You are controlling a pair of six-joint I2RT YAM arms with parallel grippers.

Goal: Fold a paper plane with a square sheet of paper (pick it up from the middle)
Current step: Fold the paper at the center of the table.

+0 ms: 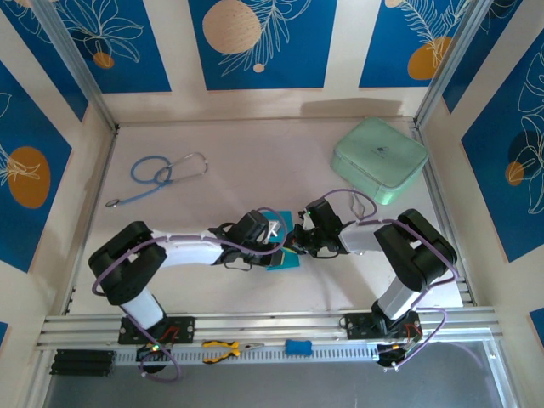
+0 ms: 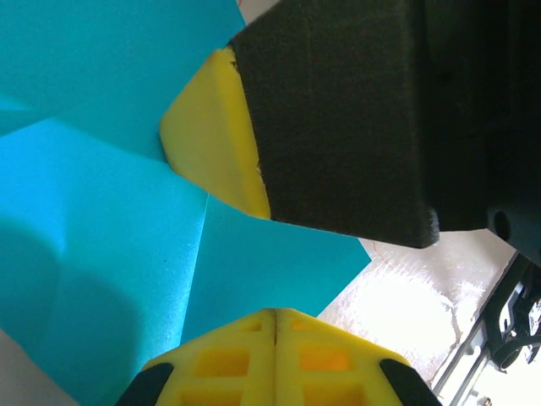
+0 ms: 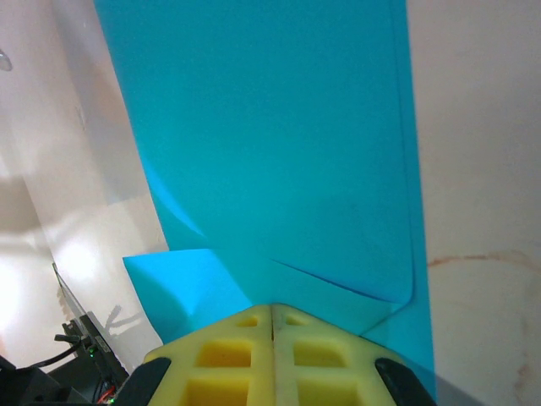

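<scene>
Your left pincer (image 2: 275, 316) and right pincer (image 3: 272, 309) are both clenched on the square sheet of paper (image 3: 270, 127), tips close together.

You have no text, number or brand here that can be read. The mint-green case (image 1: 380, 159) at the far right of the table carries a small dark mark on its lid, too small for you to make out. The blue wall panels (image 1: 262, 42) bear leaf and circle drawings, not lettering.
</scene>
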